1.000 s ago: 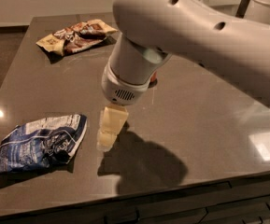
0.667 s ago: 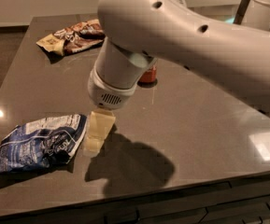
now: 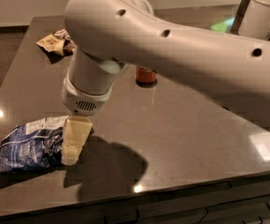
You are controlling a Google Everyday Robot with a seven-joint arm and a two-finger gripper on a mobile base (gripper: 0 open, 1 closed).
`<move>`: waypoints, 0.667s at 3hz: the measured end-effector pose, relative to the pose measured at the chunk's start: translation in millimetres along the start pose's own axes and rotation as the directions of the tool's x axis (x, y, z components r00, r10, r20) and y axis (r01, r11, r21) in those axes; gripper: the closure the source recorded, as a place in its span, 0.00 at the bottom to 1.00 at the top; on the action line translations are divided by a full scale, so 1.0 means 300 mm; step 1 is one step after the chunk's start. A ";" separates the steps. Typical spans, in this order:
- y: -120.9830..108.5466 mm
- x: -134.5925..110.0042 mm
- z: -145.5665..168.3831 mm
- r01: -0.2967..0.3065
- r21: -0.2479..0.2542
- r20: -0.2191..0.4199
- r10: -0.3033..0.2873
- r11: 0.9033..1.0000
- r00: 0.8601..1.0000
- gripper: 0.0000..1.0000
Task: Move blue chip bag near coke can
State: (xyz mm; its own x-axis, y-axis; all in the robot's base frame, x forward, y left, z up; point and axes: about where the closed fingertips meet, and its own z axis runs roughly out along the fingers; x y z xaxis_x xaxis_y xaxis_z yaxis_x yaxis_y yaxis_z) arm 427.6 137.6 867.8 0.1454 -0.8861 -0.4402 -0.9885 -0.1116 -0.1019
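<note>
Blue bag (image 3: pixel 27 146) is lying on the table (image 3: pixel 195 139) with the gripper (image 3: pixel 70 157) hanging at its edge; cannot tell if jaws are gripping

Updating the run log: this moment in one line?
gripper: low, at right edge of wrinkled dark blue foil chip bag | small red coke can: behind arm, mostly hidden | bag and can apart

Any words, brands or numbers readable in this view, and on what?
Nothing reads clearly.
blue chip bag: white lettering, too blurred to read.
coke can: mostly hidden behind the arm, no label legible.
brown snack bag: markings too small to read.
gripper, down at the blue chip bag's right edge: no markings seen.
</note>
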 end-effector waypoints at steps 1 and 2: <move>0.024 -0.032 0.044 0.045 -0.013 -0.005 -0.045 0.999 0.999 0.04; 0.035 -0.040 0.055 0.063 -0.019 -0.005 -0.064 0.998 0.998 0.26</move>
State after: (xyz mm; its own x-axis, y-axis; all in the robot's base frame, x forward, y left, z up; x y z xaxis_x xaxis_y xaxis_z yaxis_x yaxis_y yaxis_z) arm 416.1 154.5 857.4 0.2077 -0.8794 -0.4284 -0.9779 -0.1760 -0.1128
